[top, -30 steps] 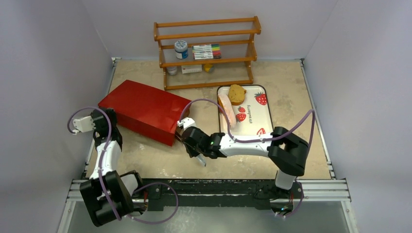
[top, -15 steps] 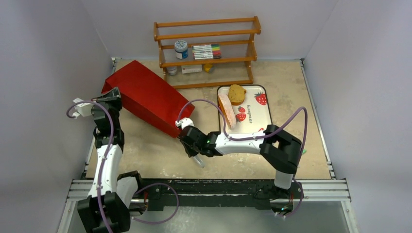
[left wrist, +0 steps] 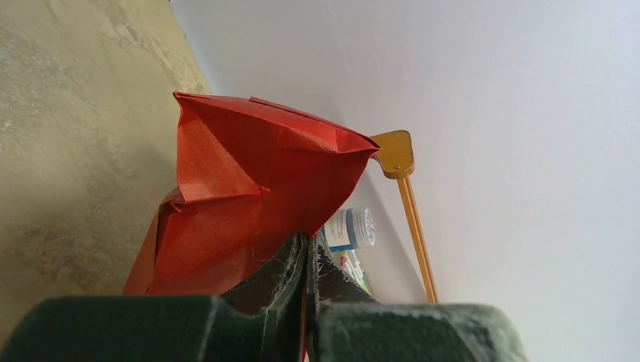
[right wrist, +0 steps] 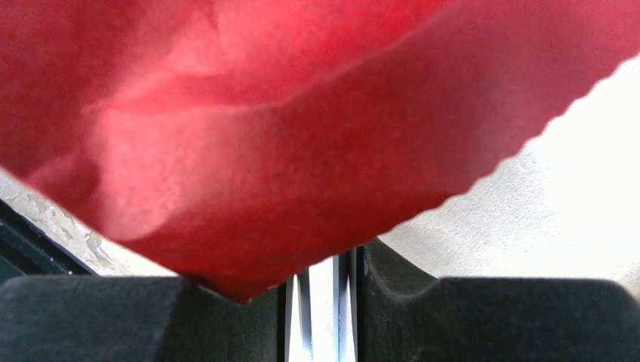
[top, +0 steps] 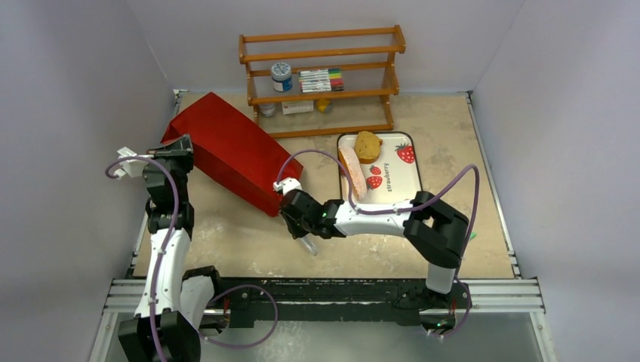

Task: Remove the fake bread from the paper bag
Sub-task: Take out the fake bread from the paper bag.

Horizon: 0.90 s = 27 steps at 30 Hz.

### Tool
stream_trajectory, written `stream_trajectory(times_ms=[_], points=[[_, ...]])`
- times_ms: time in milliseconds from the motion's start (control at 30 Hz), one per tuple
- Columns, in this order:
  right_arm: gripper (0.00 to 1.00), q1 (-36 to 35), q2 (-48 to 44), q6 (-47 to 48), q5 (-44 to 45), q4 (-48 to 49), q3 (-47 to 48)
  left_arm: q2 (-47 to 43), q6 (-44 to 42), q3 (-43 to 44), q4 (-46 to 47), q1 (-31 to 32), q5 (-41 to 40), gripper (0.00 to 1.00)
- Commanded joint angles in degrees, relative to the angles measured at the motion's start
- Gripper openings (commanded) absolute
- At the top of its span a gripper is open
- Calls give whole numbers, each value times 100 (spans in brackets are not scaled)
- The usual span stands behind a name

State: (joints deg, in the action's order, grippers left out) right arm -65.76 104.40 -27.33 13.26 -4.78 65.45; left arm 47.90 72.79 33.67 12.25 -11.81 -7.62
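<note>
The red paper bag [top: 230,154] slopes from its raised closed end at the left down to its mouth near the table's middle. My left gripper [top: 180,145] is shut on a fold of that closed end [left wrist: 241,188], the jaws pressed together [left wrist: 308,245]. My right gripper [top: 304,235] sits just beside the mouth, shut on a thin clear tube [right wrist: 323,302] that pokes out toward the near edge [top: 310,247]. The bag's scalloped rim [right wrist: 317,151] hangs blurred in front of the right wrist camera. Two fake breads lie on the tray: a round brown one [top: 368,145] and a long pale one [top: 350,172]. The bag's inside is hidden.
The strawberry-print tray [top: 396,177] lies right of centre. A wooden rack [top: 321,79] at the back holds a jar [top: 281,75] and markers [top: 320,78]. Grey walls close in on both sides, and the left arm stands near the left wall.
The left arm has lifted and swung the bag's closed end up and back, so the bag went from flat to sloping. The right gripper shifted slightly toward the bag's mouth.
</note>
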Motion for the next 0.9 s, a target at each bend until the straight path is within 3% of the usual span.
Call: stream_trajectory(times_ms=[0, 300, 533, 600, 867], points=[[18, 80, -39, 109, -76, 177, 195, -97, -17, 325, 402, 64, 228, 0], [18, 169, 11, 190, -148, 216, 249, -282, -309, 627, 453, 789, 120, 0], [17, 238, 37, 256, -174, 214, 311, -467, -345, 519, 218, 802, 15, 0], [17, 254, 38, 279, -187, 228, 317, -342, -572, 626, -257, 795, -181, 0], [17, 339, 90, 369, -174, 165, 405, 172, -280, -137, -446, 778, -851, 0]])
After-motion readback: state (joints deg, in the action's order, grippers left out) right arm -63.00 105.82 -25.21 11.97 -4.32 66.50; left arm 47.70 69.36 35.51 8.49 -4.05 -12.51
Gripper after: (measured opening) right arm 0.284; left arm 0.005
